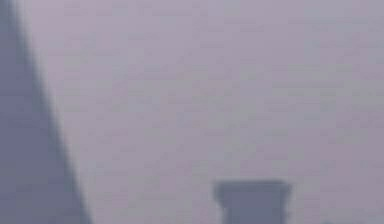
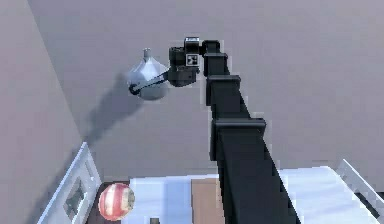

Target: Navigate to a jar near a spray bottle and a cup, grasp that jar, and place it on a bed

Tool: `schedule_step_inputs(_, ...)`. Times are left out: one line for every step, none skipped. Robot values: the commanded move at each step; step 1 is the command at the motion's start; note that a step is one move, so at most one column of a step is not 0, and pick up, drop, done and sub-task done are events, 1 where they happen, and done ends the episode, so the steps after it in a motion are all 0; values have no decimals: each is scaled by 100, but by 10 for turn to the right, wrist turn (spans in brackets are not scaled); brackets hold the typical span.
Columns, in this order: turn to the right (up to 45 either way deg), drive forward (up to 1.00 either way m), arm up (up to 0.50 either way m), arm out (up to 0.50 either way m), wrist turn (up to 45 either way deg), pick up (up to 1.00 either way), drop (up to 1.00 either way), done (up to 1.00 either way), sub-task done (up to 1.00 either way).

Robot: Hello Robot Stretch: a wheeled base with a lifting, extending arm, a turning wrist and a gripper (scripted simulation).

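In the arm side view the dark arm (image 2: 235, 130) rises from the bottom edge toward a grey wall. At its far end my gripper (image 2: 152, 88) holds a grey rounded jar (image 2: 143, 70) with a narrow neck. The jar hangs in the air, clear of every surface, with only wall behind it. Below it lies a white flat surface (image 2: 320, 190) with a brown strip (image 2: 205, 200), perhaps a bed.
A red and white ball (image 2: 115, 200) lies at the arm side view's lower left, next to a white frame (image 2: 75, 190). The forward view faces a pale wall (image 1: 200, 90) at close range, with a darker band (image 1: 25, 150) at left and a dark shape (image 1: 250, 200) at the bottom.
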Motion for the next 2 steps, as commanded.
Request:
schedule_step_inputs(0,0,0,0,450,0,0,0,0)
schedule_step_inputs(0,0,0,0,450,0,0,0,0)
